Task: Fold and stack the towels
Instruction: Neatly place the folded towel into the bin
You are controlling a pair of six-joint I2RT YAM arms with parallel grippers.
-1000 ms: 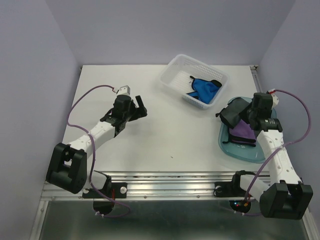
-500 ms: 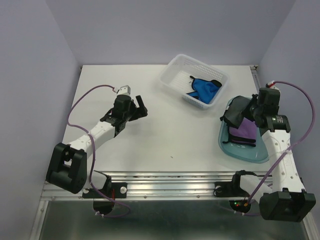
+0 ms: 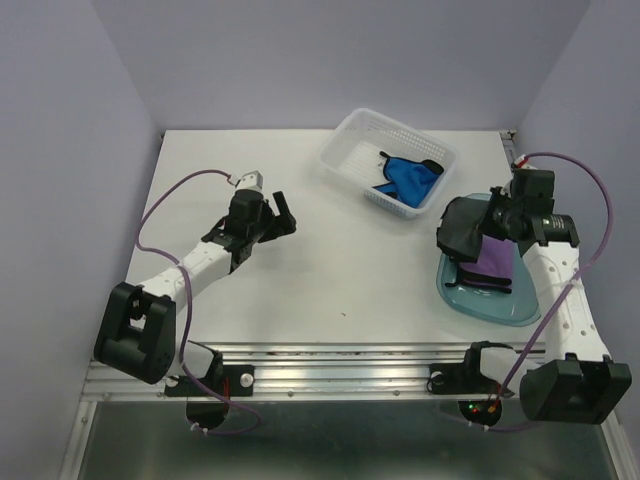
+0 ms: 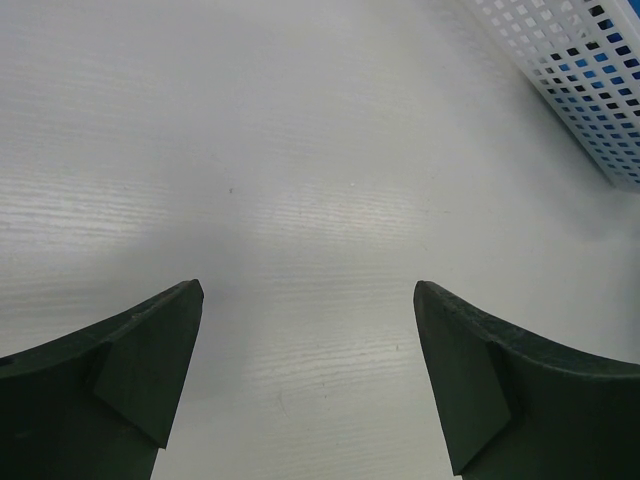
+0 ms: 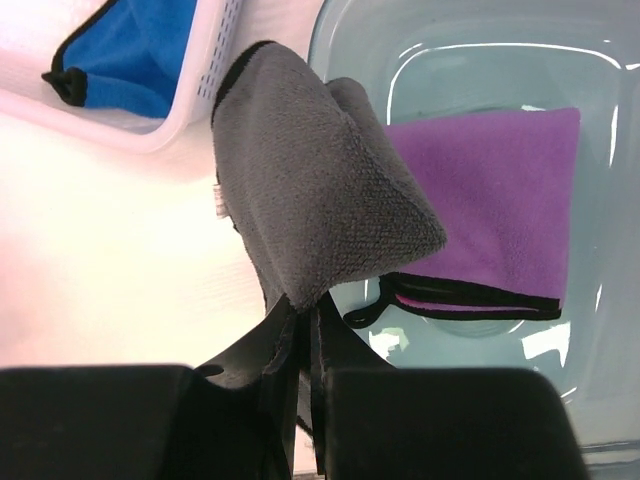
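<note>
Right tool [image 5: 305,318] pinched a dark grey-black towel [image 5: 310,200], right of frame.
It hung over the left rim of a translucent blue-green plastic tray [image 3: 490,305] holding a folded purple towel [image 3: 492,262]; a bright blue towel [image 3: 405,178] lay in the white perforated basket [image 3: 348,148], upper centre; left tool [image 4: 308,300] stood spread over the white surface [image 3: 350,260], centre-left.

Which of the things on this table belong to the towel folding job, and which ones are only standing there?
Belong to the job:
- dark grey towel, pinched in the right tool
- purple towel, folded, lying in the tray
- blue towel, in the basket

Also belong to the job:
- the white basket
- the blue-green tray

Only standing there:
- nothing
</note>
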